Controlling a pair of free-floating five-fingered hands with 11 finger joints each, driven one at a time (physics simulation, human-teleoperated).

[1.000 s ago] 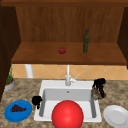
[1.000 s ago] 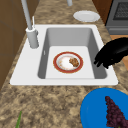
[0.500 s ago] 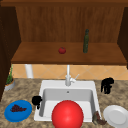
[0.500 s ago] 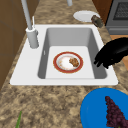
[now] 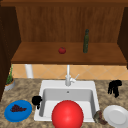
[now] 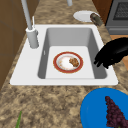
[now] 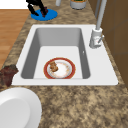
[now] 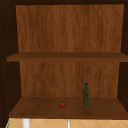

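the left hand (image 5: 37,100), fingers curled on nothing, hangs beside the sink (image 5: 50,85); the plate (image 6: 68,62) inside looks breakable, best held by its rim.

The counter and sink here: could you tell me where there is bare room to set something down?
Free: the sink floor behind the red-rimmed plate, and the shelf left of the tomato. Crowded: the blue plate beside the left hand; the white plate below the right hand.

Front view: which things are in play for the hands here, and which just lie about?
In play: left hand at the sink rim, beside the blue plate of grapes; right hand.
Lying about: white plate, tomato, green bottle, faucet.
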